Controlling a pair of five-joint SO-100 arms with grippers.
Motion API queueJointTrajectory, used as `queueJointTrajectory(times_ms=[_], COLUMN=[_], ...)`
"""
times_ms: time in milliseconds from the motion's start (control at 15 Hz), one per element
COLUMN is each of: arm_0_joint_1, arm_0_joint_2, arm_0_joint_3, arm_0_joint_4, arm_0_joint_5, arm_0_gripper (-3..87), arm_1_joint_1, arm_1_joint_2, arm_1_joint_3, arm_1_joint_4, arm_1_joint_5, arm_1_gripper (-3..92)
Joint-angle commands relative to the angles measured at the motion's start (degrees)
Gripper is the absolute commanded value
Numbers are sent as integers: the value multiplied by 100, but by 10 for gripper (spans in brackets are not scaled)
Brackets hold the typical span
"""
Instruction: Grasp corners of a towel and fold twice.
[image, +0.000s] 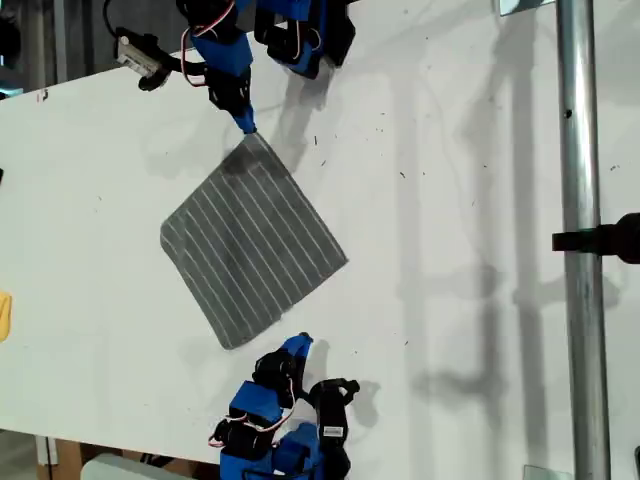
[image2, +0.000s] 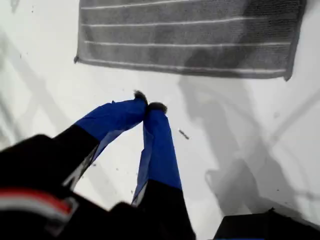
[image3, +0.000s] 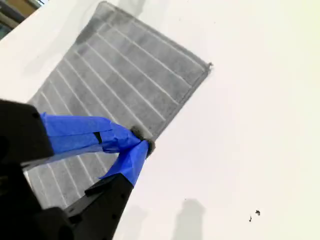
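My first gripper (image2: 150, 106) is being held closed and empty, short of the towel (image2: 190, 40), which is being cropped beyond. My second gripper (image3: 142, 141) is being held closed at the towel's edge, any pinch being hidden.

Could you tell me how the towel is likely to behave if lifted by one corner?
The towel lies thin and flat on the table, so it will probably droop limply from a lifted corner. It looks light for its spread, so a small pinch should carry it. Pushed across the smooth white top, it may slide or bunch.
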Motion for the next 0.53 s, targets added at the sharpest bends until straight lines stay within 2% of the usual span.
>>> queueJointTrajectory(times_ms=[0,200,333,467], arm_0_joint_1=[167,105,44,9], arm_0_joint_2=[-1257,-2760,-3463,-3902], arm_0_joint_3=[-1705,-3226,-4069,-4825], arm_0_joint_4=[26,211,413,712], arm_0_joint_5=[264,519,782,914], arm_0_gripper=[-31,-30,-30,-29], arm_1_joint_1=[633,1239,1424,1705], arm_1_joint_2=[-949,-1960,-2443,-2856], arm_1_joint_3=[-1230,-2136,-2575,-2892], arm_1_joint_4=[18,70,343,782], arm_1_joint_5=[-694,-1318,-1626,-1934], arm_1_gripper=[-4,-3,52,150])
